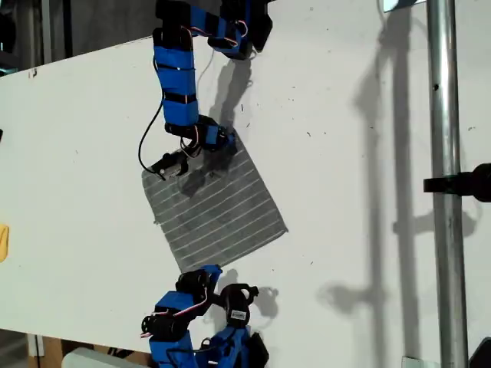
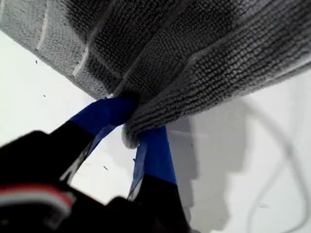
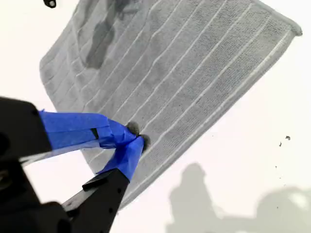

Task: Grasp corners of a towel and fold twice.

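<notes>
The white desk carries the grey striped towel, which lies spread flat near the middle of the exterior view. My first end effector has its blue-taped jaws pinched onto a bunched towel corner. My second end effector is closed to a narrow tip, hovering above the towel's surface near an edge.

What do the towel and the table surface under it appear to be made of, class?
The towel looks like soft microfibre or terry cloth: the first wrist view shows a fine looped grey pile with thin white stripes, bunching where it is pinched. The table seems a hard, smooth, matt white board, perhaps laminate or painted wood; small dark scuffs mark it.
</notes>
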Controlling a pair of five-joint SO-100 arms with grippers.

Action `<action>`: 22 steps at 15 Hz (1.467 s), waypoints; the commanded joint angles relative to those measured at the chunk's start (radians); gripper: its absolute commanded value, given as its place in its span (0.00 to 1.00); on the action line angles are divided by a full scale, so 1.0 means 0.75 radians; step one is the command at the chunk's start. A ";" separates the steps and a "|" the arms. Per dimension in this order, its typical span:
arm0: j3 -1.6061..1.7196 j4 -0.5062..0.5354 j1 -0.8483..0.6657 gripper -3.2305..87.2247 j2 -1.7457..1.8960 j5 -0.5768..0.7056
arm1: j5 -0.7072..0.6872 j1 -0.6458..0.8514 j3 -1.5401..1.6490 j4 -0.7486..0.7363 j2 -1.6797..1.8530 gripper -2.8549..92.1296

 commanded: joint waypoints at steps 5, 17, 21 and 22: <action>-0.421 0.006 0.217 0.34 -0.409 0.014 | 0.010 -0.010 -0.055 -0.002 0.012 0.03; -0.728 -0.129 0.403 0.34 -1.082 0.016 | 0.037 -0.041 -0.127 -0.022 -0.059 0.03; -0.763 -0.221 0.399 0.34 -1.219 0.037 | 0.045 -0.053 -0.143 -0.020 -0.065 0.03; -0.789 -0.225 0.393 0.34 -1.246 0.047 | 0.045 -0.055 -0.149 -0.020 -0.065 0.03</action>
